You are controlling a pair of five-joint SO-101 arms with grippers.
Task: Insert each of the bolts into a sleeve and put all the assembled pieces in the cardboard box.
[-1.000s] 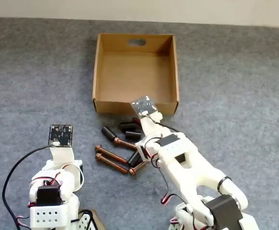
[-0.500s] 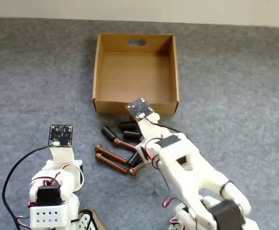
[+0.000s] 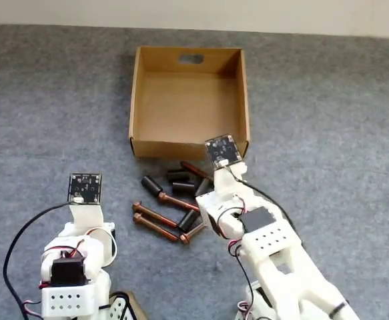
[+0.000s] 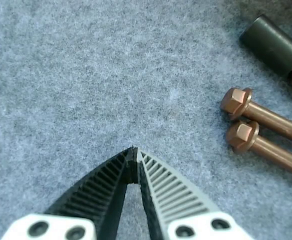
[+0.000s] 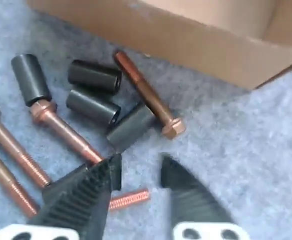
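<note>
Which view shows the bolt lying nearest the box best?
Right wrist view: the bolt lies full length, head to tip, against a sleeve. In the high view the bolt is a short streak partly behind the right arm. The left wrist view faces two other bolts.

High view looking down, wrist views close, bolts shared
</note>
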